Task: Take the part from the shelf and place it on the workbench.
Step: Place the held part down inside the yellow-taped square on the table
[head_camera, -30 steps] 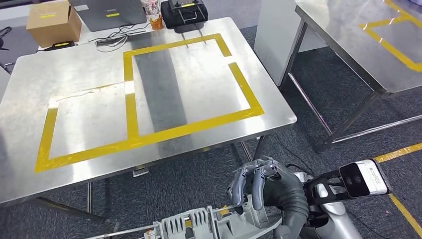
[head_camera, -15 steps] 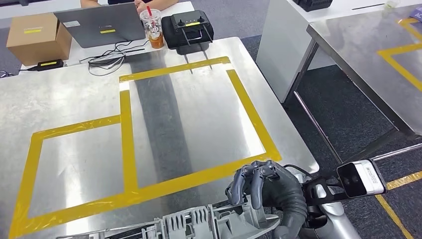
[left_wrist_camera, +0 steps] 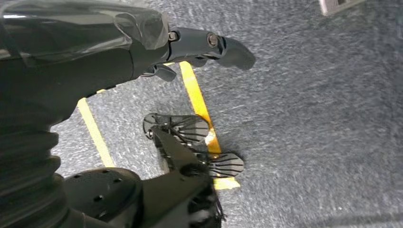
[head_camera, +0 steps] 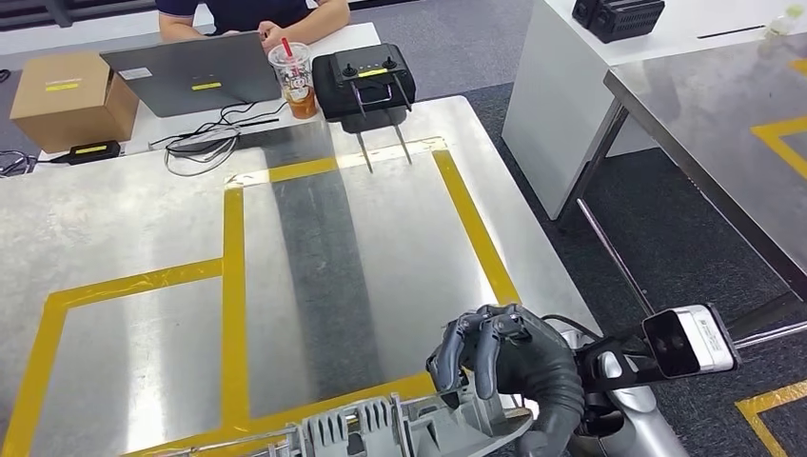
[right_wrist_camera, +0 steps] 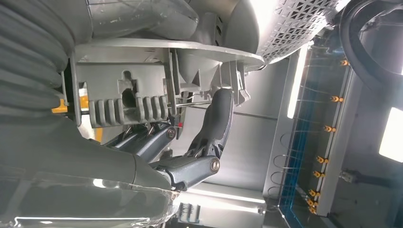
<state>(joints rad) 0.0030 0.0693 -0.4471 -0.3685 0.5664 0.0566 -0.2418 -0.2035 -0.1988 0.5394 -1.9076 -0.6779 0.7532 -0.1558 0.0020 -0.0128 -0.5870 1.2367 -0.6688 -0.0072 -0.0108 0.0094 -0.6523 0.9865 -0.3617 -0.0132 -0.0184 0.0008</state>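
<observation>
The right hand [head_camera: 509, 367] grips the grey ribbed part [head_camera: 400, 427] at the near edge of the workbench [head_camera: 114, 219], fingers [right_wrist_camera: 216, 123] curled over its top, while the left hand [left_wrist_camera: 142, 52] hangs over the carpet with its fingers apart, holding nothing.

Ahead of the fingers [head_camera: 476, 354] lies a steel desk [head_camera: 124, 219] marked with yellow tape [head_camera: 232, 286], a second steel desk [head_camera: 704, 105] off to their right, dark grey carpet [head_camera: 666, 248] between them.
</observation>
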